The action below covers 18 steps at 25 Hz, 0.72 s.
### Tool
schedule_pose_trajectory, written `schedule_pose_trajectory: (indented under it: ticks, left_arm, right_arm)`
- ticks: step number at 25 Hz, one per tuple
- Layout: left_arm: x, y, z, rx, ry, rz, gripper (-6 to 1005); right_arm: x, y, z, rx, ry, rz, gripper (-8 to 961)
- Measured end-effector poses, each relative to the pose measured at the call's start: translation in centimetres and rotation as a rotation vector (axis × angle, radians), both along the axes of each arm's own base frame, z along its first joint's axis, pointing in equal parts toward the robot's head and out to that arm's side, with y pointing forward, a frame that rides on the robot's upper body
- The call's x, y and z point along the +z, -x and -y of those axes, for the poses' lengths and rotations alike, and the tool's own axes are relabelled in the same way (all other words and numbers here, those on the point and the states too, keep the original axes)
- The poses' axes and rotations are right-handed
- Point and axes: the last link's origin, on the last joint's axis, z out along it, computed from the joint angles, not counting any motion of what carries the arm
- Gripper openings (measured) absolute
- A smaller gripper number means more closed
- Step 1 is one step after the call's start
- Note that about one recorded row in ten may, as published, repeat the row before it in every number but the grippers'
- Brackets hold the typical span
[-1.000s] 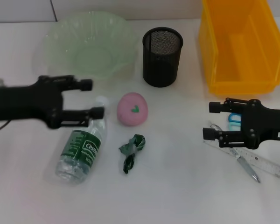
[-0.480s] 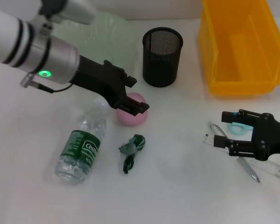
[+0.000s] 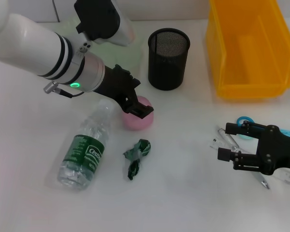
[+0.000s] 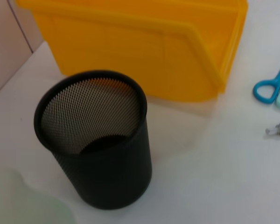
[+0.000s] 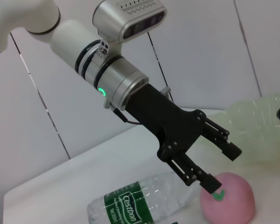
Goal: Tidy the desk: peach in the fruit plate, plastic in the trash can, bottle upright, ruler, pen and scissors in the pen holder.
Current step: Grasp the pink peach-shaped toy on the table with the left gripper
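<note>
The pink peach [image 3: 139, 121] lies mid-table, and my left gripper [image 3: 137, 96] is open right over it, one finger [image 5: 206, 179] at the peach [image 5: 229, 198] top. A clear bottle [image 3: 84, 153] with a green label lies on its side beside a crumpled green plastic [image 3: 137, 157]. The black mesh pen holder [image 3: 168, 59] stands behind, also in the left wrist view [image 4: 95, 158]. My right gripper [image 3: 226, 141] is open low over the ruler [image 3: 214, 143], pen [image 3: 264, 183] and blue-handled scissors [image 3: 244, 121], hiding most of them.
The yellow trash can [image 3: 249, 48] stands at the back right, close to the pen holder. The pale green fruit plate [image 3: 134, 52] sits back left, largely covered by my left arm. Bottle and plastic lie near the peach.
My left arm has swung from the table's left side across to the peach and lowered over it. The right gripper has drifted a little nearer and to the right over the stationery.
</note>
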Motion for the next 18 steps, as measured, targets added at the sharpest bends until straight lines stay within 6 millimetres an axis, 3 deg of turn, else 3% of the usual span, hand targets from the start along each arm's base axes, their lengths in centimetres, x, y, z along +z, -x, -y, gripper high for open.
schedule_pose_trajectory:
  ticks: [9,14,16,18]
  left_arm:
    - [-0.8,1.1,0.4,0.008,0.006,-0.042,811]
    - [-1.0,1.2,0.5,0.005,-0.003,-0.038,612]
    - [-1.1,1.2,0.6,0.001,-0.001,-0.038,418]
    - [-1.2,1.1,0.7,-0.006,0.002,-0.039,378]
  right_arm:
    - [-0.5,0.2,0.1,0.005,0.008,-0.005,818]
    - [-0.7,0.4,0.1,0.008,0.019,-0.011,818]
    - [-0.7,0.3,0.1,0.007,0.02,-0.013,818]
    - [-0.6,0.3,0.1,0.006,0.019,-0.014,818]
